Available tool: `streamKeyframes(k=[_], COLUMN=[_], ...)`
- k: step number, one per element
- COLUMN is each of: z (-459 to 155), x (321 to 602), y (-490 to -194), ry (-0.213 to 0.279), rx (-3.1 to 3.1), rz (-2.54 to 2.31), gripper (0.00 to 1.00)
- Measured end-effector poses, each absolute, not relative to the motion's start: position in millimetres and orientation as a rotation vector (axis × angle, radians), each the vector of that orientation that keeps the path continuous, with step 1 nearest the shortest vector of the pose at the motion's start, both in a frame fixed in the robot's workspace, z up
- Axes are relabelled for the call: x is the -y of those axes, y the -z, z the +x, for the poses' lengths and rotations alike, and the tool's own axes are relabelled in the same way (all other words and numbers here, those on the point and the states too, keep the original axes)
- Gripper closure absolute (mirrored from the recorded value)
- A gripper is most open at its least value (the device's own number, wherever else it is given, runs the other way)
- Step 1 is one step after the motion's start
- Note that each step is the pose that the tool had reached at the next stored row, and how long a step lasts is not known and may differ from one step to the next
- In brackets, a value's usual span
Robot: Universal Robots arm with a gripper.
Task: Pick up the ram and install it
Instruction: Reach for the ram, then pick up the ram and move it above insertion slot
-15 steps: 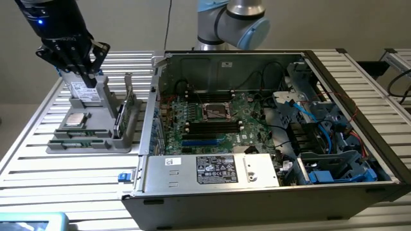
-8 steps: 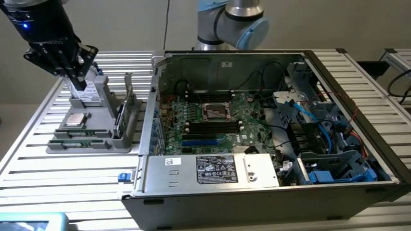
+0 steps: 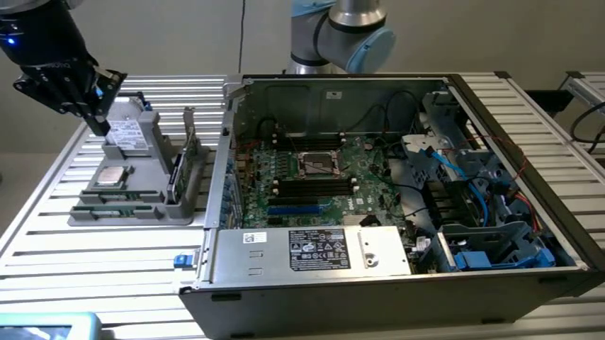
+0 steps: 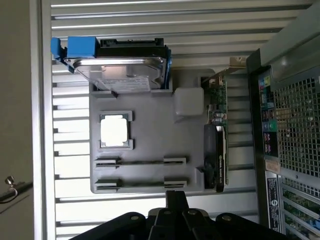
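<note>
**Green memory stick on edge in the tray, closed gripper above**

Green and thin, the ram (image 3: 121,193) is a long narrow circuit-board stick. It stands on its edge in a slot toward the near end of the grey plastic parts tray (image 3: 142,216). The tray sits on the slatted metal table (image 3: 57,248), at the exterior view's left of the open black computer case (image 3: 378,297).

The stick looks light and stiff but fragile. I judge it is best pinched across its two flat faces near the middle of the upper edge, clear of the contact edge. It should be kept straight, since a tilt could twist or crack it.

The black gripper (image 3: 98,129) hangs over the near end of the tray by the ram, its fingers together and nothing between them.

In the wrist view the stick shows edge-on as little more than a dark line, so its chips and label cannot be made out. A second slot beside it looks alike, and I cannot tell whether it is filled.
</note>
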State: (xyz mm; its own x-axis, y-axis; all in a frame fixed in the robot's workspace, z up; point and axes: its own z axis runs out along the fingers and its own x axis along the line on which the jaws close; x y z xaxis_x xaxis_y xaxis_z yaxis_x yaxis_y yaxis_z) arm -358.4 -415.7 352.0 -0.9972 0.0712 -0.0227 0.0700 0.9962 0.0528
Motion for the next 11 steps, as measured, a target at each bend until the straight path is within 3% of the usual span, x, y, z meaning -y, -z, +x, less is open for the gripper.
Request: streamKeyframes(k=[11], z=[-374.5], x=[415.7], y=[-348.7], ry=[-0.079], rx=[-3.114], rz=[0.110], gripper=[0.89])
